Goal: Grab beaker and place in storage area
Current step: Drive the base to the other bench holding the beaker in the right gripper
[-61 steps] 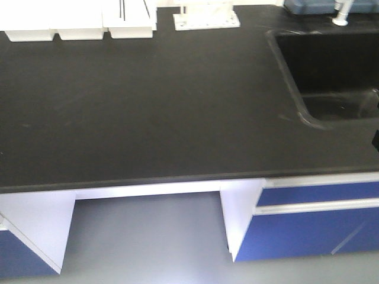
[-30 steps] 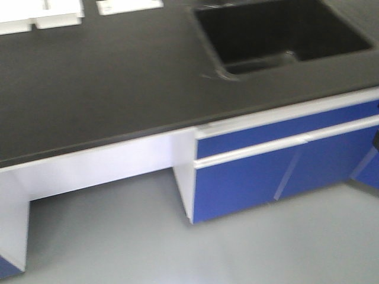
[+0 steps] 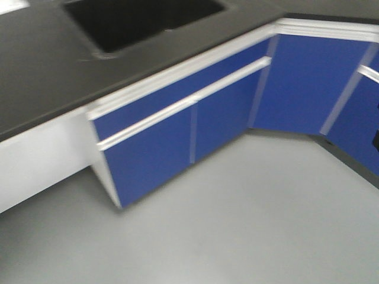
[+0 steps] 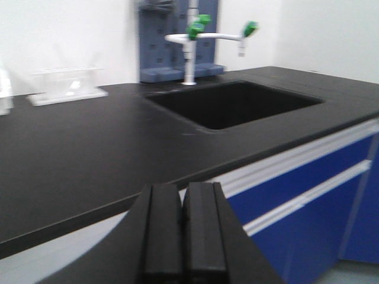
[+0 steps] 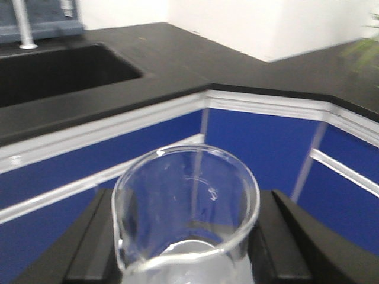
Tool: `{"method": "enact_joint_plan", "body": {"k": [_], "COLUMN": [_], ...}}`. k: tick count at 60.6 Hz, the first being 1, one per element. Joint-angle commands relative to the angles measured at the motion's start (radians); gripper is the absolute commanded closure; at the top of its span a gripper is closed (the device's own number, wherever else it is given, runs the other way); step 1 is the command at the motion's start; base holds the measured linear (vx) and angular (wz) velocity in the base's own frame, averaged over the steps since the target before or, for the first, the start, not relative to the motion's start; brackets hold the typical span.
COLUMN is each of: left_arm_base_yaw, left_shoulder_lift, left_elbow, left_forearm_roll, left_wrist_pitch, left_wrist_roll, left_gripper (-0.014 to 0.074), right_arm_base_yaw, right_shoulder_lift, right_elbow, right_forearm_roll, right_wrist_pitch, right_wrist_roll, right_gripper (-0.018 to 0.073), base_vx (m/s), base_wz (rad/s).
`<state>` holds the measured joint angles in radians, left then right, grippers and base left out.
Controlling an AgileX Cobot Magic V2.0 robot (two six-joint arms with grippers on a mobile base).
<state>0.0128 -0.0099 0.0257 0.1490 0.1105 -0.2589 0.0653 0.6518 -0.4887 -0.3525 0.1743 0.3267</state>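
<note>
In the right wrist view the clear glass beaker (image 5: 186, 207) stands upright between my right gripper's (image 5: 188, 248) black fingers (image 5: 95, 242), pouring lip toward the camera. The gripper is shut on its sides and holds it in the air in front of blue cabinet doors. In the left wrist view, my left gripper (image 4: 182, 190) is shut with its two pads pressed together and nothing between them; it hovers just off the front edge of the black benchtop (image 4: 89, 154) with the sink. The storage area is out of view.
The sunken sink (image 3: 142, 18) lies at the top left of the front view; the left wrist view shows a white tap (image 4: 190, 47) with green knobs and a clear rack (image 4: 68, 86) behind. Blue cabinets (image 3: 177, 130) turn a corner (image 3: 260, 89) under another black benchtop (image 5: 296, 74). Grey floor (image 3: 237, 219) spreads below.
The front view has swung to the right: the sink bench slid up and left, the white racks left the frame, and the corner cabinets and more floor came into view.
</note>
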Motion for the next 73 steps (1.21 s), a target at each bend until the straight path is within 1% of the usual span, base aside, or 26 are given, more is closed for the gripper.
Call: {"method": "enact_joint_plan", "body": {"k": [1,37,73], "left_arm_base_yaw": [-0.006,-0.006,-0.006], "left_shoulder_lift": [-0.018,-0.018,-0.018], "left_elbow": [0.022,0.022,0.022], "left_forearm_roll": [-0.006,-0.006,-0.006], "left_wrist_pitch": [-0.085,-0.085,-0.085], "left_wrist_roll": [-0.006,-0.006,-0.006], "left_gripper": [0.0605,0.0605,0.0605], "right_arm_base_yaw": [-0.003,-0.004,-0.004], "right_shoulder_lift": [0.000,0.000,0.000], "right_elbow": [-0.029,-0.029,-0.029], "right_forearm_roll": [-0.017,-0.017,-0.017], "right_wrist_pitch": [-0.081,-0.081,-0.081], "right_wrist_roll": [-0.006,-0.006,-0.006], "right_gripper": [0.0562,0.0562,0.0562], "base_vx": [-0.17,-0.12,0.07], "base_wz": [-0.75,-0.70,-0.63]}}
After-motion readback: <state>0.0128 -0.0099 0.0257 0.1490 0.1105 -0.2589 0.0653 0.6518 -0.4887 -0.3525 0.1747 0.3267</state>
